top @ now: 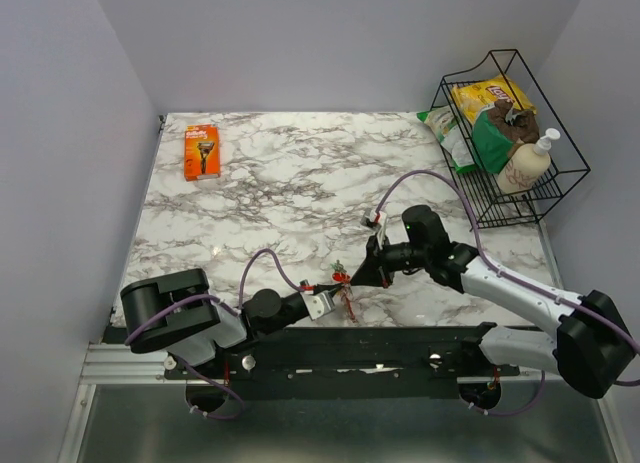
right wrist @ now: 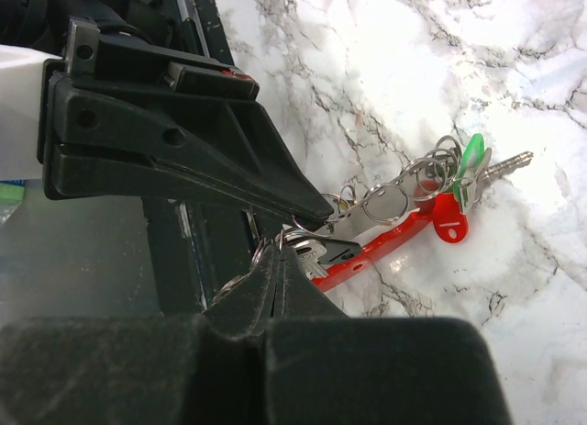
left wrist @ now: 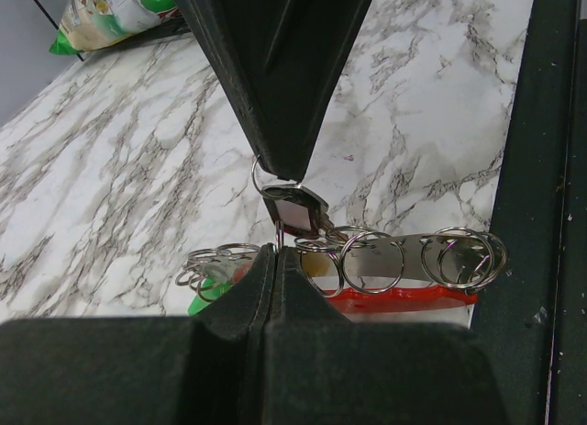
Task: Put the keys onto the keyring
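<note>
Near edge of the marble counter [top: 300, 173], about midway along it: my two grippers meet tip to tip over the keys [left wrist: 367, 260]. My left gripper [left wrist: 272, 255] has its jaws pressed tight together, the tip nipping a thin wire ring of the bunch. My right gripper [right wrist: 275, 260], reaching in from the right side, is likewise clamped narrow, and a split ring and a silvery key sit right at its point.

The bunch trails away from the pinch as a chain of overlapping silver rings. A red curved tag [left wrist: 404, 301] runs alongside them, held up clear of the marble. At the far end of the chain, seen from my right wrist, a green key head [right wrist: 470, 157] stands beside a bare metal key that points away across the stone. From above, the whole cluster shows only as a small red and silver tangle between the two black fingertips, just inside the counter's near edge.

An orange razor pack [top: 202, 151] lies flat near the far left corner. At the far right corner a black wire basket [top: 560, 173] holds snack bags and a pump bottle [top: 528, 163].
</note>
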Controlling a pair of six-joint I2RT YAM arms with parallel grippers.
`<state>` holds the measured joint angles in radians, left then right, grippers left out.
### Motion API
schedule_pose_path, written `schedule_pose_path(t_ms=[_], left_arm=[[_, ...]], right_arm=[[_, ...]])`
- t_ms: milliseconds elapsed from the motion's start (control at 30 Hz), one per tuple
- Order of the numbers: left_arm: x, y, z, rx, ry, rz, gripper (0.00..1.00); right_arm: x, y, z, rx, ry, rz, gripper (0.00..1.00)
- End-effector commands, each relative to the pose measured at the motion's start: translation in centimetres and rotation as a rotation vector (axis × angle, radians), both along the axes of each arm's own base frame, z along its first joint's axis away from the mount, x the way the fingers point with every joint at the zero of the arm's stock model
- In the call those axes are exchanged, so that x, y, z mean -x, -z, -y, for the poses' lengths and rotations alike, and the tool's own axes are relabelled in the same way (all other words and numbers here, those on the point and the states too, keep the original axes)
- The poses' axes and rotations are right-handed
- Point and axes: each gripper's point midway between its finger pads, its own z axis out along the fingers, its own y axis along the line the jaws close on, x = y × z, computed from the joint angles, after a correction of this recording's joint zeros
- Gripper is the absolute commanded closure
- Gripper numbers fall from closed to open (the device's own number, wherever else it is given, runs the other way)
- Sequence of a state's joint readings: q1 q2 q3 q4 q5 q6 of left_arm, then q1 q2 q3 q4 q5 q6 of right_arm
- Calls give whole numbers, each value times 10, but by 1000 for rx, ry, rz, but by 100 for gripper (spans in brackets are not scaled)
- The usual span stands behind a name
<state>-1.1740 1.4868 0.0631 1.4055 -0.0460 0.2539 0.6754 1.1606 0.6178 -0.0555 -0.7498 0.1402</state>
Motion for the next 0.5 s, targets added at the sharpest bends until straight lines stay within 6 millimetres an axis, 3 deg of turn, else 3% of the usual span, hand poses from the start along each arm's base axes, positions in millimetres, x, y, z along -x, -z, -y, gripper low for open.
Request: schedule_pose_path(t_ms=[0,467], left_arm=[[14,-4,-36,69,-14,26,100],[15,-20,-42,118,-18,58,100]], right_arm=[[-1,8,1,33,0,2,99],[-4,12,0,46,6,-3,99]])
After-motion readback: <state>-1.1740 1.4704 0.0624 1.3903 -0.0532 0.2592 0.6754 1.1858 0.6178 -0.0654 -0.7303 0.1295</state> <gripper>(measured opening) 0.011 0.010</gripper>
